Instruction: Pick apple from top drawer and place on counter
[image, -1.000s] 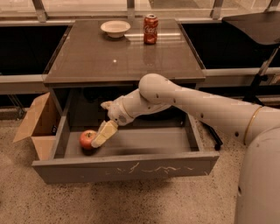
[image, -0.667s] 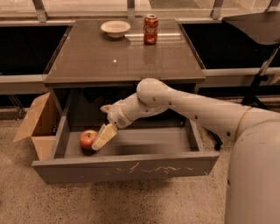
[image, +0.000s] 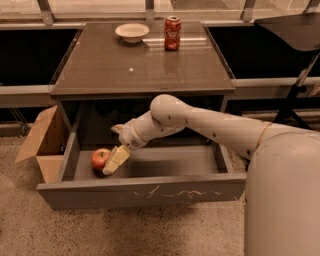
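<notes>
The red apple (image: 100, 158) lies in the left part of the open top drawer (image: 140, 191), a shallow grey drawer with pale scratches on its front panel. My gripper (image: 113, 163) reaches down into the drawer from the right; its pale fingers (image: 116, 159) sit right beside the apple's right side. The glossy grey-brown counter (image: 142, 62) lies above the drawer.
A white bowl (image: 132, 32) and a red soda can (image: 172, 33) stand at the back of the counter. A brown cardboard box (image: 42, 142) stands open on the floor left of the drawer. My white arm (image: 220, 129) crosses from the right over the drawer.
The gripper has shifted slightly within the drawer and stays next to the apple. The apple has not visibly moved.
</notes>
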